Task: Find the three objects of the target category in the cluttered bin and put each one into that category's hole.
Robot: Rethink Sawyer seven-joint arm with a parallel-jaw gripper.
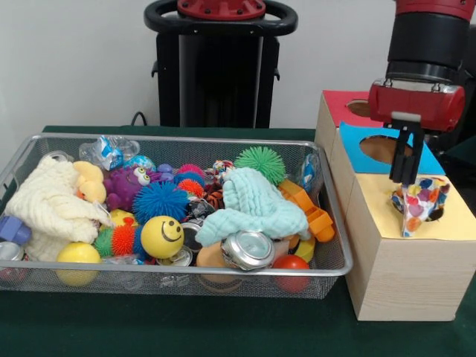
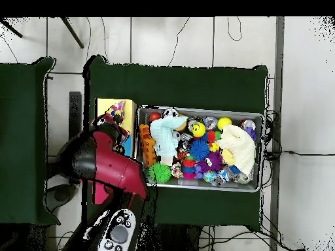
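My gripper (image 1: pixel 407 181) hangs over the pale yellow panel (image 1: pixel 379 216) of the largest wooden box, at the right. It looks shut on the top left corner of a whitish fabric piece with coloured blotches (image 1: pixel 421 204). The piece lies over the round hole (image 1: pixel 441 213), and one point of it trails towards the panel's front edge. In the overhead view the same piece (image 2: pixel 117 112) lies on the yellow box (image 2: pixel 105 108), with my arm (image 2: pixel 98 160) beside it. The wire mesh bin (image 1: pixel 178 138) stands to the left, full of toys. No other blotched fabric piece shows clearly in it.
Behind the yellow box stand the blue-panelled box (image 1: pixel 355 145) and the red-panelled box (image 1: pixel 338 104). The bin holds a mint cloth (image 1: pixel 253 204), a cream cloth (image 1: pixel 48 204), a purple monster (image 1: pixel 130 182), a smiley ball (image 1: pixel 162 236), a can (image 1: pixel 248 249) and spiky balls.
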